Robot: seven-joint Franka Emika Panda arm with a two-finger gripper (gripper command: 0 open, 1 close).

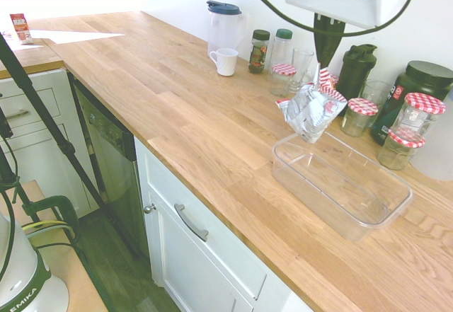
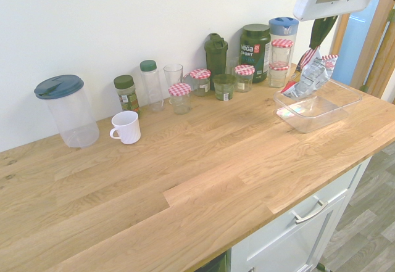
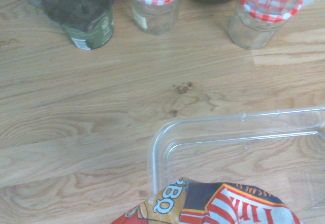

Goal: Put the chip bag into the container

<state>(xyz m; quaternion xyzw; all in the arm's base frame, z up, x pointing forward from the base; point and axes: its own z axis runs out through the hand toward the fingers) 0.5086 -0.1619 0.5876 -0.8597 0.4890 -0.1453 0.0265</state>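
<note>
The chip bag, crumpled silver foil with red-and-white edges, hangs in the air from my gripper, which is shut on its top edge. It hangs over the near-wall corner of the container, a clear shallow plastic tub on the wooden counter. From the other side the chip bag hangs just above the container under the gripper. The wrist view shows the chip bag printed with "BBQ" over the container's rounded corner.
Several red-checked-lid jars stand by the wall close behind the tub, with a dark shaker bottle and a green tub. Further along stand drinking glasses, spice jars, a white mug and a clear pitcher.
</note>
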